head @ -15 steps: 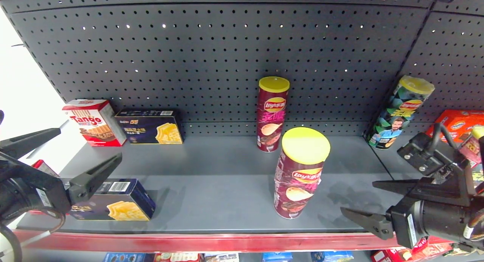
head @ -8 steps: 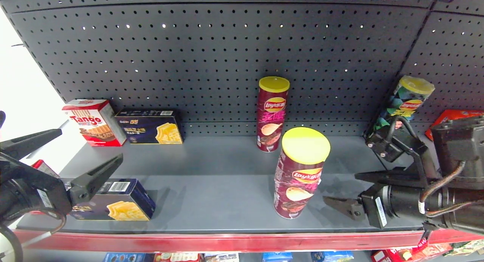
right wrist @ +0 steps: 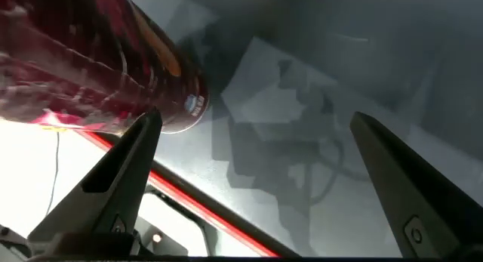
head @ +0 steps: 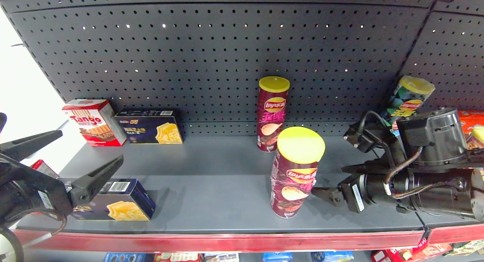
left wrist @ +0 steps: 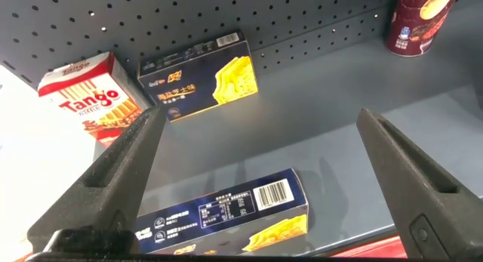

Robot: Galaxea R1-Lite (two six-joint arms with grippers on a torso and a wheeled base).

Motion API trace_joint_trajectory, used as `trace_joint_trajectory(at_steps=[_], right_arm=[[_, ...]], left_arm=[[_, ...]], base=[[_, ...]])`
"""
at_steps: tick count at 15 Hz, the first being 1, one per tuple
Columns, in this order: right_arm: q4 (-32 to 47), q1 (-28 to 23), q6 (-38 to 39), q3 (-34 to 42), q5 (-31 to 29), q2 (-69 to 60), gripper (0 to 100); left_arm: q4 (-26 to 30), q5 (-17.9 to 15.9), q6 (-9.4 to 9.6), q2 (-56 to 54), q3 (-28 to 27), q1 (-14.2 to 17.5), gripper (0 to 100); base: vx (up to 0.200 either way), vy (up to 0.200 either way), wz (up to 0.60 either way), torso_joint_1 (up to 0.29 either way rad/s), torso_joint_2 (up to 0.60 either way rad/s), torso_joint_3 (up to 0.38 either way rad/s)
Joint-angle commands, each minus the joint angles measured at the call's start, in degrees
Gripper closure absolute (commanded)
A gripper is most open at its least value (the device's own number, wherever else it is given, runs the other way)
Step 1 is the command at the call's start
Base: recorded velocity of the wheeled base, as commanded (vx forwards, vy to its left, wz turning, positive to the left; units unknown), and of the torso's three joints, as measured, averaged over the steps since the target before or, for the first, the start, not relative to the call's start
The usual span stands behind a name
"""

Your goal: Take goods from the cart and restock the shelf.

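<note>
Near the front edge of the shelf (head: 211, 171), right of centre, stands a maroon chip can (head: 294, 179); the right gripper (head: 328, 180), fingers spread, sits just beside it. The left gripper (head: 90, 144), likewise spread, hovers over the front-left blue box (head: 124, 203).

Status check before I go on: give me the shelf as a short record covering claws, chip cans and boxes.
left claw: open, empty, over the front dark blue box
right claw: open, tips at the right side of the front chip can; can not between them
front chip can: standing near the front edge of the shelf
rear chip can: standing at the pegboard back
green chip can: back right, partly hidden by the right arm
back left: red wafer box beside rear dark blue box
</note>
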Motion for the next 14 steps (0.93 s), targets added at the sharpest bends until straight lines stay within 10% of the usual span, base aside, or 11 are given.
trace_joint_trajectory(at_steps=[1, 14], right_arm=[[0.0, -1.2, -0.2, 0.3, 0.0, -0.2, 0], [0.0, 3.5, -2.0, 6.2, 0.6, -5.4, 0]], left_arm=[[0.0, 0.0, 0.04, 0.0, 0.1, 0.0, 0], [0.0, 0.0, -0.05, 0.0, 0.3, 0.1, 0]], base=[[0.000, 0.000, 0.00, 0.000, 0.00, 0.000], [0.000, 0.000, 0.00, 0.000, 0.00, 0.000]])
